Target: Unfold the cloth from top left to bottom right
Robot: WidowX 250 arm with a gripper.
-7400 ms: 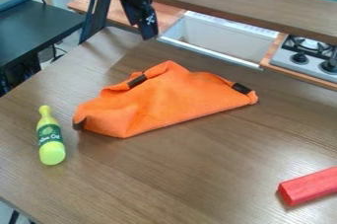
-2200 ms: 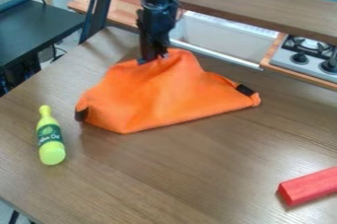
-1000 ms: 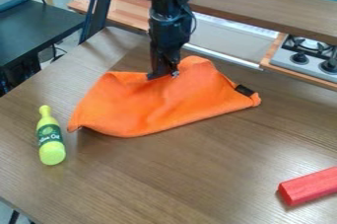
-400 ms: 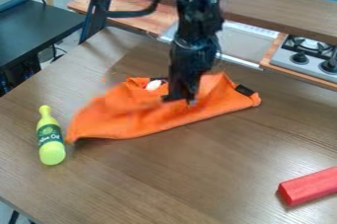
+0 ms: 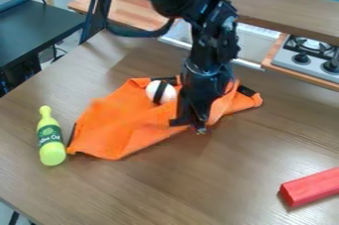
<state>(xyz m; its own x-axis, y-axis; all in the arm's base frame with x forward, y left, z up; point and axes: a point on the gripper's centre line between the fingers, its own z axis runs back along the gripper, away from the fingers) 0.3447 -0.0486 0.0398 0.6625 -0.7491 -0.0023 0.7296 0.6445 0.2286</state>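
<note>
The gripper [image 5: 189, 125] points down over the middle of the table, shut on the orange cloth [image 5: 126, 122] near its front edge. To the left of the gripper the cloth spreads toward the bottle; a smaller part of it lies behind and to the right, with a dark corner patch. Part of the cloth is hidden behind the arm. A white rounded object [image 5: 153, 90] with a black band rests at the cloth's back edge, just left of the arm.
A yellow-green bottle [image 5: 50, 137] lies close to the cloth's left corner. At the lower right is a red block [image 5: 311, 186]. A raised wooden shelf [image 5: 278, 12] crosses behind the table, with a stove [image 5: 308, 56] below it at right.
The gripper has come from the table's back toward the front right, dragging the cloth's upper layer along. The white object with the black band has become uncovered, and the cloth's left part reaches further forward.
</note>
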